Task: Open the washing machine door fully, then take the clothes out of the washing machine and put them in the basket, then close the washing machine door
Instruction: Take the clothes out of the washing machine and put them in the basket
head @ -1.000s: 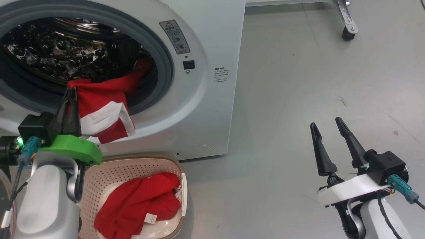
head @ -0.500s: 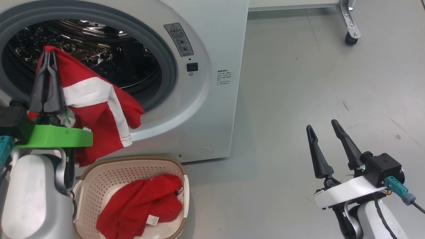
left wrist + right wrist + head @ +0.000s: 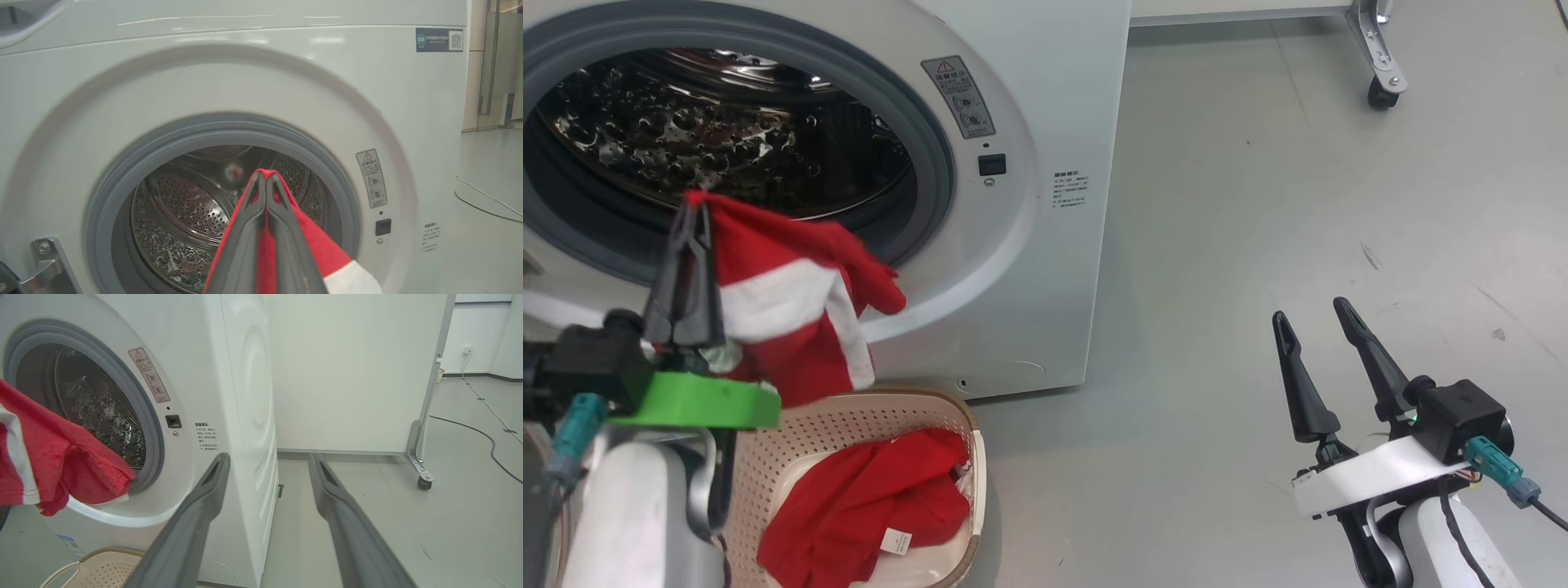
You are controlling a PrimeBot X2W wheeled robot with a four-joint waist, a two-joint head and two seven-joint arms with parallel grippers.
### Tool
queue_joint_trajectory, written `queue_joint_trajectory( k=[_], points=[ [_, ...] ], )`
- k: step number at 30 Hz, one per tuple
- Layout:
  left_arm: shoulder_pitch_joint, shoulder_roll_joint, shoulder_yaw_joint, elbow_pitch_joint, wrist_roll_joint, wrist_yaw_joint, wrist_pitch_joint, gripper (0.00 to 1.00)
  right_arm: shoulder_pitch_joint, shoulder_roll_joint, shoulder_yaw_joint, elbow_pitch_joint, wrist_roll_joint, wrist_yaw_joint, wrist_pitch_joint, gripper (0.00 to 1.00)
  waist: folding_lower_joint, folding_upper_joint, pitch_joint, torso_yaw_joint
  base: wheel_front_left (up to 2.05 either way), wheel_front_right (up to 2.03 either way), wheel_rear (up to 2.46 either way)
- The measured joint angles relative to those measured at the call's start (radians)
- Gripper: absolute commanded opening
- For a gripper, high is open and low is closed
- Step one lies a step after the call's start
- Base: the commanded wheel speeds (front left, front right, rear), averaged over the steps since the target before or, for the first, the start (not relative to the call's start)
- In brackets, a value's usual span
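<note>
My left gripper (image 3: 690, 208) is shut on a red garment with white trim (image 3: 792, 318), which hangs in front of the washing machine (image 3: 1045, 106) opening and above the cream basket (image 3: 874, 408). The left wrist view has the shut left gripper (image 3: 265, 177) pinching the red cloth (image 3: 327, 255) before the steel drum (image 3: 184, 216). Another red garment with a white label (image 3: 866, 498) lies in the basket. My right gripper (image 3: 1311, 314) stands open over bare floor to the right. The washing machine door is out of view.
A grey seal ring (image 3: 935, 155) rims the opening. A white panel on a castor (image 3: 1378, 91) stands at the back right, and a cable (image 3: 482, 435) runs along the floor beyond it. Grey floor (image 3: 1258, 245) spreads right of the machine.
The left gripper has drawn the red garment fully out of the drum and raised it a little. The right gripper has barely moved.
</note>
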Motion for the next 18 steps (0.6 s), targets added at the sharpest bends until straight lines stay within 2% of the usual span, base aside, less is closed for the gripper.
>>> queue_joint_trajectory(
  k=[7, 18],
  points=[
    [0.097, -0.007, -0.013, 0.081, -0.001, 0.000, 0.019, 0.00, 0.009, 0.000, 0.009, -0.008, 0.000, 0.000, 0.000, 1.00, 0.0000, 0.0000, 0.016, -0.003, 0.00, 0.00, 0.00],
    [0.123, -0.007, -0.049, 0.141, 0.009, 0.000, 0.046, 0.00, 0.008, -0.010, 0.011, -0.020, -0.004, 0.000, 0.000, 1.00, 0.0000, 0.0000, 0.065, -0.010, 0.00, 0.00, 0.00]
  ],
)
